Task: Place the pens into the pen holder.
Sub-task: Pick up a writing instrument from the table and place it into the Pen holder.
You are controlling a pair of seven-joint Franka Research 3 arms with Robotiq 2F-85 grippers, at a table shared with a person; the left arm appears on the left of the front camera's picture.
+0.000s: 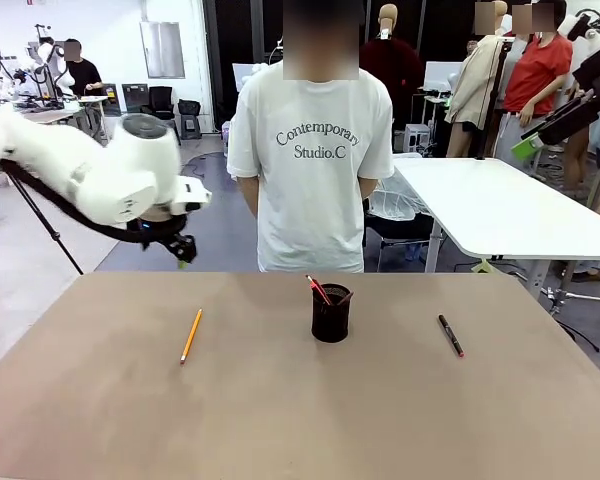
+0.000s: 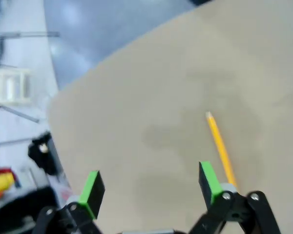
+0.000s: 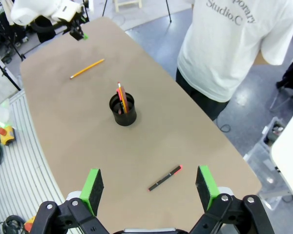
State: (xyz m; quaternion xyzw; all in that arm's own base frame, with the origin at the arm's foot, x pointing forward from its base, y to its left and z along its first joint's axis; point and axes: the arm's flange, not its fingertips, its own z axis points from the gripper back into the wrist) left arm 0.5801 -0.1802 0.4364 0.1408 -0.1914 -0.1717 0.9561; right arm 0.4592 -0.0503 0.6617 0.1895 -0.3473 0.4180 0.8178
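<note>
— Tan tabletop [image 1: 280, 430] under both arms, hardly anything on it. What are the jaws doing?

— Both sets are spread wide with nothing between them. The left gripper [image 2: 151, 183] hangs over the table's left part, near the far edge, green pads well apart. The orange-yellow wooden pencil [image 2: 219, 146] lies flat on the table below, running up past one pad in the wrist view, untouched. The right gripper [image 3: 149, 187] sits up high, looking down. The thin black pen with a red tip [image 3: 164, 178] lies on the table far below it, lined up between the pads in its own view.

— And the cup?

— The small black mesh cylindrical pen holder [image 1: 331, 315] stands upright mid-table, between the two loose sticks. A dark red-brown pen [image 1: 318, 290] leans inside it, its end poking above the rim. From the right wrist I catch an orange streak beside it, and that's a second stick.

— So how far along?

— At least half, I'd judge: two or more in, two left. The pencil lies to the holder's left and the black pen to its right, both well apart from it and neither gripped. The left arm looks nearer a pick, so my guess is the pencil goes first. The person in the white T-shirt [image 1: 310, 180] stands at the far side, with no hand over the table.
</note>
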